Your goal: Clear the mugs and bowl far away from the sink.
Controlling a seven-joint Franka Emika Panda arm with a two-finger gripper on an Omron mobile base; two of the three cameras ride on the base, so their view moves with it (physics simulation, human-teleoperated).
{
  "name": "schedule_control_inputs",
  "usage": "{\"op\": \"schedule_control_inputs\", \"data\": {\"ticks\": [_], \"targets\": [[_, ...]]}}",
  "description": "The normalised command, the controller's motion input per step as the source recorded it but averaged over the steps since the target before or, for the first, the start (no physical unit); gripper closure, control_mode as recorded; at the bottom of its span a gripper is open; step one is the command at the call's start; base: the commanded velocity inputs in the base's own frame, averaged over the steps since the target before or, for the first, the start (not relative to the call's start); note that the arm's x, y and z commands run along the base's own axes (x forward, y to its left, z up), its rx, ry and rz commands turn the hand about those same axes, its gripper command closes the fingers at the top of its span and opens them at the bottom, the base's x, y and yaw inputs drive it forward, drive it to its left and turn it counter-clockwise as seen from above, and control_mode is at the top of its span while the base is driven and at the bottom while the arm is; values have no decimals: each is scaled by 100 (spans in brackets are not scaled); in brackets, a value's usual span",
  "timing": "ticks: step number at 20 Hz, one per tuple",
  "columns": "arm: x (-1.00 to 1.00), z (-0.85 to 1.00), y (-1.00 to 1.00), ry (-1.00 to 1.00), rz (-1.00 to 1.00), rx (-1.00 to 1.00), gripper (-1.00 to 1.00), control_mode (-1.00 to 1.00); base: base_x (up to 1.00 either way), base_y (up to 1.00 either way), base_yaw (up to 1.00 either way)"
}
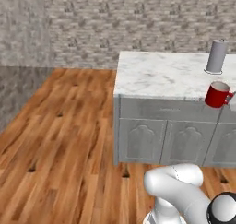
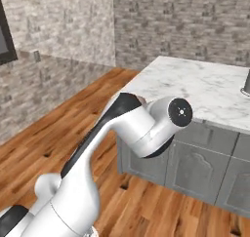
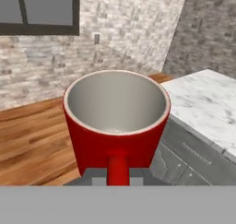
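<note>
The left base view looked forward and down from behind the arm, the white marble-topped grey counter (image 1: 161,75) at two o'clock. The right base view shared that counter (image 2: 195,85), nearer. The hand view sat right against the bright red mug (image 3: 115,126), the counter (image 3: 203,103) at three o'clock.

The mug (image 1: 218,94) is held in the air by the gripper, in front of the front edge of the counter (image 1: 161,75), near its right end in the left base view; the canister (image 1: 216,56) stands upright behind it, farther back on the counter, apart from it; the cabinet doors (image 1: 143,142) lie below the counter; the floor (image 1: 60,140) extends to the left of the counter; the wall (image 1: 138,25) runs behind both.
</note>
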Motion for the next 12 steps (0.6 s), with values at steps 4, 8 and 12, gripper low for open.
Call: {"op": "schedule_control_inputs", "data": {"ticks": [4, 8, 12], "targets": [[0, 0, 0, 0, 0, 0, 100, 100, 70, 19, -45], [0, 0, 0, 0, 0, 0, 100, 100, 71, 0, -4], [0, 0, 0, 0, 0, 0, 100, 100, 93, 0, -3]]}}
